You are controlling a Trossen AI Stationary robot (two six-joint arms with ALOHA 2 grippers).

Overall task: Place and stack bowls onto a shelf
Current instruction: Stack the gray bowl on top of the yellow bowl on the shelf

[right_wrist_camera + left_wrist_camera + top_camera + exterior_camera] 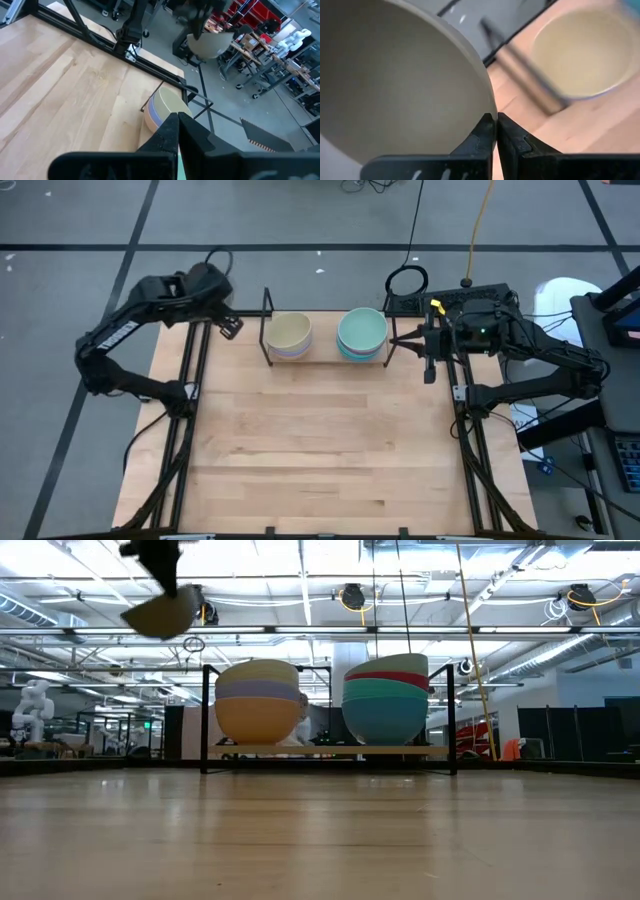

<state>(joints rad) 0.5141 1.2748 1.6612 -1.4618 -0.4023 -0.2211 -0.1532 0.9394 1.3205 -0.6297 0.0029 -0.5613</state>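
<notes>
i see bare wooden table [320, 450] near me. farther, shelf [330, 751] at back edge of table, two stacks on its board. left stack [258, 700]: beige on top, lavender under, orange at bottom. right stack [387, 697]: mint top, red-magenta band, cyan, blue. left gripper [496, 131] raised off table, left of shelf, fingers pinched on rim of grey-olive bowl [160, 612]. right gripper [178, 131] beside shelf right end, fingers pressed together, nothing between.
</notes>
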